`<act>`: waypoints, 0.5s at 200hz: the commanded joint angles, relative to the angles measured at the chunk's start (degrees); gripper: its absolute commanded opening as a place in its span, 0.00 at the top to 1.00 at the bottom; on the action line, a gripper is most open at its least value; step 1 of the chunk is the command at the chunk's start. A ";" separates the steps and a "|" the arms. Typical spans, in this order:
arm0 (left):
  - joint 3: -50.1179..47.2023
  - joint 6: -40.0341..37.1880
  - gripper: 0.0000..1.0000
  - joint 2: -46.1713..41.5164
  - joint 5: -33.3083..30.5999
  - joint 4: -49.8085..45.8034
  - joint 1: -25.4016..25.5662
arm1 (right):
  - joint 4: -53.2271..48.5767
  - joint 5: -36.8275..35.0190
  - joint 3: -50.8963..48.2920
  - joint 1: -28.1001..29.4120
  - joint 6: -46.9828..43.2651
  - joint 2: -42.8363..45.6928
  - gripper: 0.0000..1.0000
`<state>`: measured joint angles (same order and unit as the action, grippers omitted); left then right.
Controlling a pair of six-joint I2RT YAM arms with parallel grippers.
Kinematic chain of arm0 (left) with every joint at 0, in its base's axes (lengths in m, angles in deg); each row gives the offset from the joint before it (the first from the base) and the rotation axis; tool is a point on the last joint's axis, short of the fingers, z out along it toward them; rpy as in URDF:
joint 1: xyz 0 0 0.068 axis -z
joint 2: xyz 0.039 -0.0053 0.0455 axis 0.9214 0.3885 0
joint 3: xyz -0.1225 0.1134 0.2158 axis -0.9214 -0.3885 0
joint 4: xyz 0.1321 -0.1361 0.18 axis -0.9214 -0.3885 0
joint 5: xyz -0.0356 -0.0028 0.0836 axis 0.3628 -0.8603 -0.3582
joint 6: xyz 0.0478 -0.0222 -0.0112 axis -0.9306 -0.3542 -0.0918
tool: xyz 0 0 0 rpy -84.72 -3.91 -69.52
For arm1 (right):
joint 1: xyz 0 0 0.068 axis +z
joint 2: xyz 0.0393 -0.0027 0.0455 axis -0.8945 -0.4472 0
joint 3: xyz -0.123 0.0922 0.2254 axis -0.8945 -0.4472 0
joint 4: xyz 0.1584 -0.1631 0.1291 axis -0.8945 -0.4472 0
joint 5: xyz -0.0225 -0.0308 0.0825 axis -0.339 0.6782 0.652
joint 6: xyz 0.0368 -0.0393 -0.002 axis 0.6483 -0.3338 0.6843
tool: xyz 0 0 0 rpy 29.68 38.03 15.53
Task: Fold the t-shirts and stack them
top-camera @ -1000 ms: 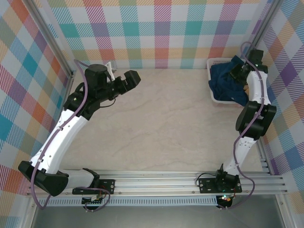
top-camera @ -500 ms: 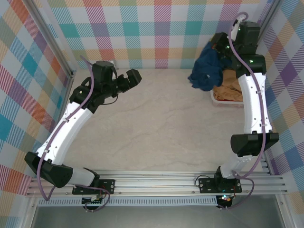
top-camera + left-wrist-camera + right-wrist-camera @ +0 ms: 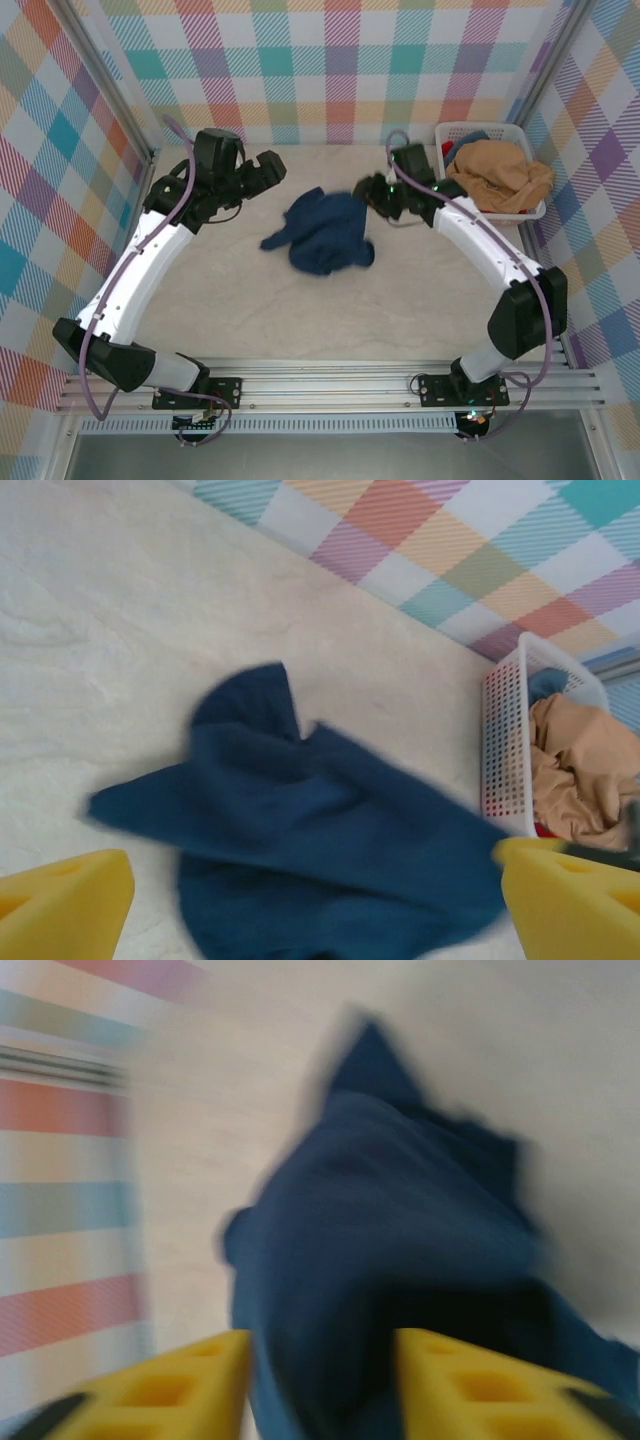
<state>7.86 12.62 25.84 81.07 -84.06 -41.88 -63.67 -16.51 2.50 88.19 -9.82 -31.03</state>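
The navy t-shirt (image 3: 322,233) is moving, crumpled, over the middle of the table, blurred in the wrist views (image 3: 330,830) (image 3: 400,1230). My right gripper (image 3: 372,200) is at its right edge. Its yellow fingers stand apart (image 3: 322,1380) with navy cloth bulging between them and no pinch showing. The tan-orange t-shirt (image 3: 500,172) is heaped in the white basket (image 3: 455,130) at the back right, also in the left wrist view (image 3: 580,760). My left gripper (image 3: 272,168) hovers open beyond the navy shirt's upper left, and looks down on it (image 3: 315,880).
The white slotted basket (image 3: 500,740) stands against the right wall with a bit of blue cloth behind the tan shirt. Checked walls close the table at the back and both sides. Bare marble-look tabletop (image 3: 300,320) lies in front of the navy shirt.
My right arm swung from the basket down to mid-table, carrying the navy shirt, and its jaws came apart. The shirt is still moving over the table. The left arm barely moved.
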 commanded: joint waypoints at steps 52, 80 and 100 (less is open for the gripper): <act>-17.63 8.31 0.25 3.60 14.75 -0.06 -8.71 | -8.53 -5.92 -8.16 6.99 -9.52 5.85 0.41; -22.11 8.54 0.36 4.99 14.02 -2.67 -10.73 | -7.48 -4.61 -11.54 14.38 -11.71 1.74 0.47; -30.44 12.24 0.43 3.71 17.99 1.50 -10.54 | 0.92 0.79 -18.94 11.56 -9.91 3.27 0.50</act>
<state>-15.25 20.18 30.96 93.24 -83.62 -52.76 -67.86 -20.80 -8.80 102.55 -18.78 -27.51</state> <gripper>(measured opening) 0.616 0.522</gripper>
